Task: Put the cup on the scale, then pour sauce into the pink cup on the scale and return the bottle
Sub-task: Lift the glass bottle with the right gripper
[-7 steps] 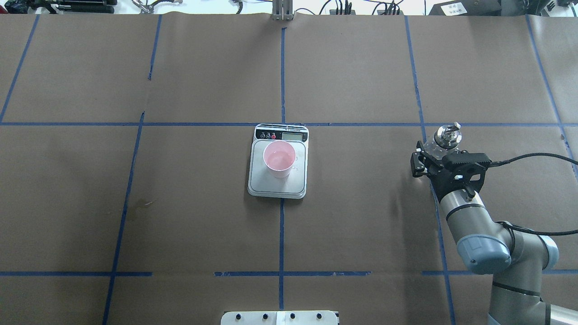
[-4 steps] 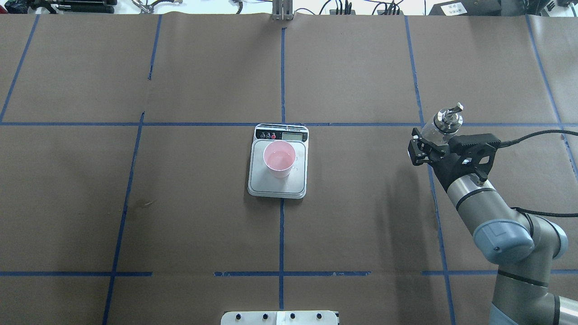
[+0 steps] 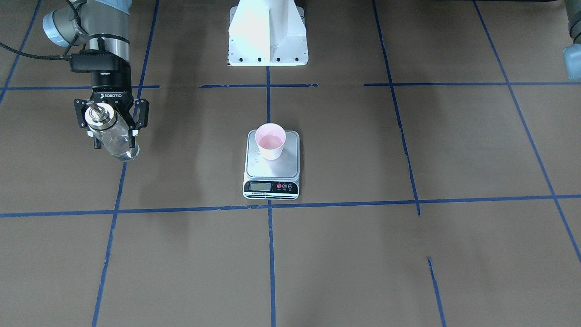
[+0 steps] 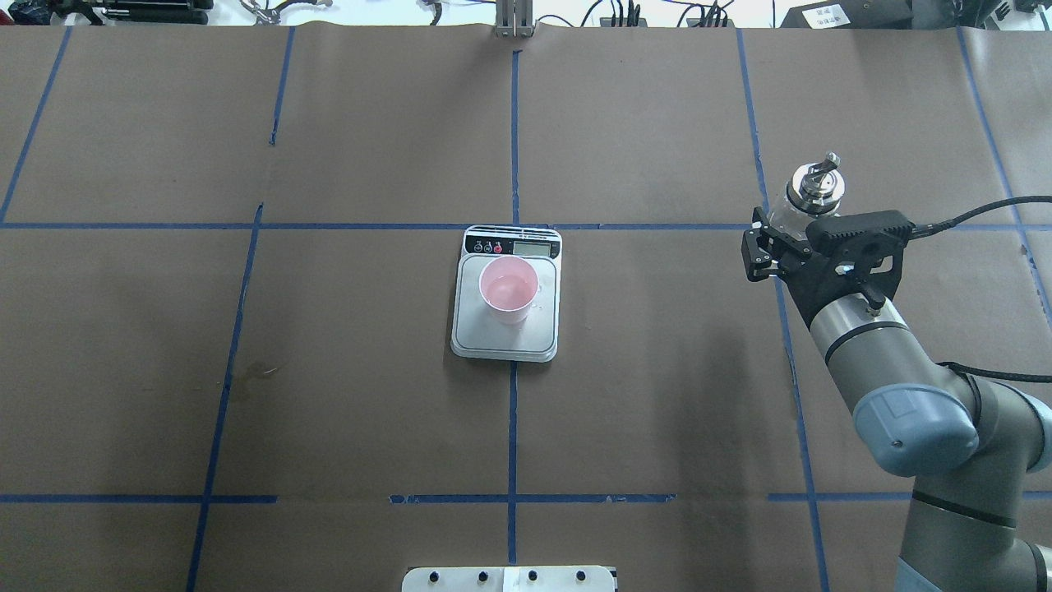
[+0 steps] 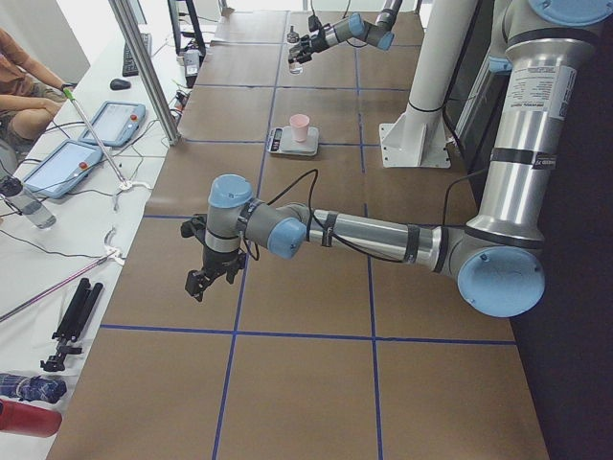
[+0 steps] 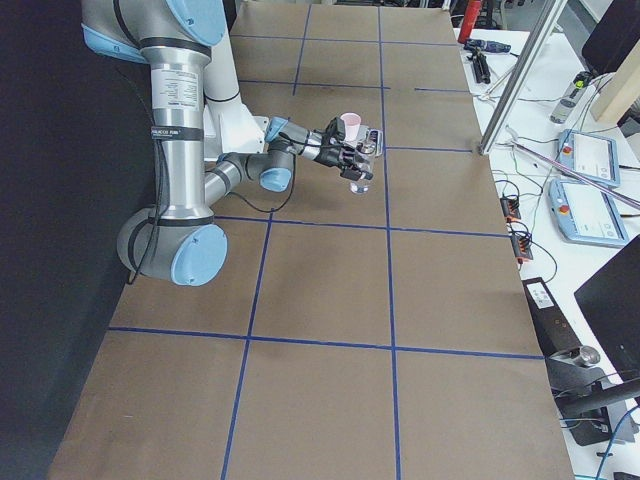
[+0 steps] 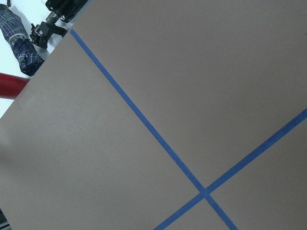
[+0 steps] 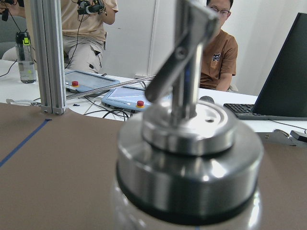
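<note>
We see our right gripper (image 3: 114, 138) clamped around the bottle (image 3: 120, 149), silver cap above the fingers, cup (image 3: 270, 140) on the scale (image 3: 272, 169) well apart from them, left gripper (image 5: 204, 276) fingers spread wide open

overhead: behind robot, downward | front: opposite, steep | both share scale (image 4: 503, 339)

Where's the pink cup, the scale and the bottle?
pink cup (image 4: 509, 289), overhead view, its pink inside.
scale (image 4: 503, 340), overhead view, steel platform.
bottle (image 3: 115, 141), front-facing view, clear glass body.
</note>
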